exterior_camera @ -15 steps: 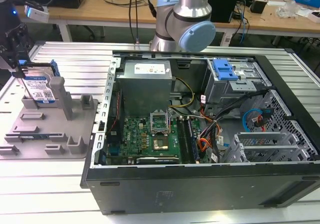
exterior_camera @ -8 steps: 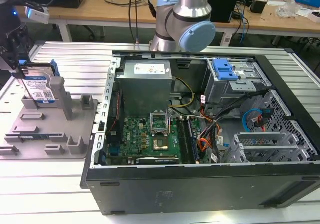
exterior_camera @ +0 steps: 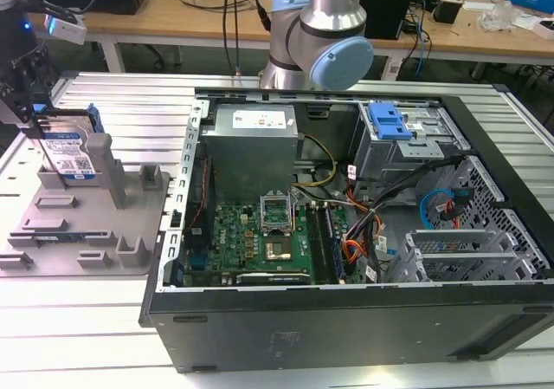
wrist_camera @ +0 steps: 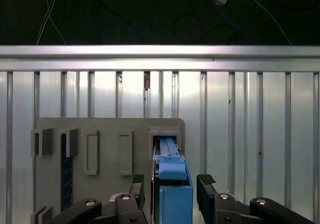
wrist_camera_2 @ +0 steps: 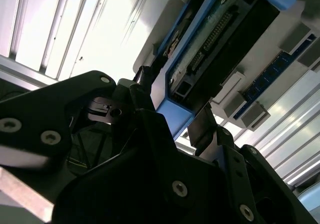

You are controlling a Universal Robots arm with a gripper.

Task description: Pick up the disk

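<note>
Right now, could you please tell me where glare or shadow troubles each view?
Exterior view: evenly lit, the disk plain. Second wrist view: glare whitens the table; the gripper is dark. First wrist view: the table gleams, black background beyond.

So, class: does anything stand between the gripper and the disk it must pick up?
Nothing visible does. In the first wrist view the gripper is right at the disk, which stands on edge in a slot of the grey fixture. No other part lies between them.
</note>
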